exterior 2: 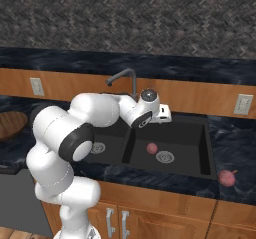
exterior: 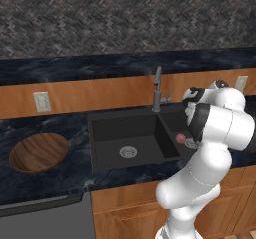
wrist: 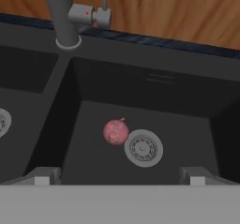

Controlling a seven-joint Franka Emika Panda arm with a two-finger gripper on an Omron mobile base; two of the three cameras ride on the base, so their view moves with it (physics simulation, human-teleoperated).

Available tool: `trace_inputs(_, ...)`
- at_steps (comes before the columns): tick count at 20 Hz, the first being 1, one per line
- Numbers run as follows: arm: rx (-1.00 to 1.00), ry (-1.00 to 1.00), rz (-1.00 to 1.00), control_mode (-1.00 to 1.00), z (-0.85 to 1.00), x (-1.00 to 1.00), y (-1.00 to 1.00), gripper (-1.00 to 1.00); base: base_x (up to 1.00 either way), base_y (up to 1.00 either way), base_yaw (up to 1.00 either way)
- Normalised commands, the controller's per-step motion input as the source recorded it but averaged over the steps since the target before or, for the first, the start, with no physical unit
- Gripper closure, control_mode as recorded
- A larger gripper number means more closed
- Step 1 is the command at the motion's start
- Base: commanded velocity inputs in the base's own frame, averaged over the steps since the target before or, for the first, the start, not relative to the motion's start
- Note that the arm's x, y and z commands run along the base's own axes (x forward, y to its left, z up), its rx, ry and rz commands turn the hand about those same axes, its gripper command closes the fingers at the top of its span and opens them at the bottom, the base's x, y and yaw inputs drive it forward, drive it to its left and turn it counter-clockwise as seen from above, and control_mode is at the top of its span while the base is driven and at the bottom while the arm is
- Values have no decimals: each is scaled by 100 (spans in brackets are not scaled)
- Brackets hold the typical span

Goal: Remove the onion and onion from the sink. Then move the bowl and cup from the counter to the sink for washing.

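Observation:
One pinkish-red onion lies on the floor of the right basin of the black sink, touching the left side of the round metal drain. My gripper hangs open high above it, its fingertips wide apart. The same onion shows in both base views. A second onion rests on the dark counter right of the sink. The wooden bowl sits on the counter left of the sink. The cup is out of view.
The grey gooseneck faucet rises behind the divider between the basins, close to my hand. A wooden backsplash with outlets runs behind. A grey appliance top lies below the bowl.

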Motion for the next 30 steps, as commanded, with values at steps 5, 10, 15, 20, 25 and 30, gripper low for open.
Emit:
trace_inputs(5, 1, 4, 0, -100, -19, 4, 8, -100, 0, 0, 0)
trace_inputs(10, 0, 13, 0, -100, -17, 1, 1, -100, 0, 0, 0)
trace_inputs(15, 0, 10, 0, -100, -16, 4, 0, -100, 0, 0, 0)
trace_inputs(20, 5, 6, 0, -100, -16, 2, 1, -100, 0, 0, 0)
trace_inputs(25, 6, 0, 0, -100, -17, 3, 2, -100, 0, 0, 0)
trace_inputs(30, 4, 0, 0, -100, -21, 15, 2, -100, 0, 0, 0)
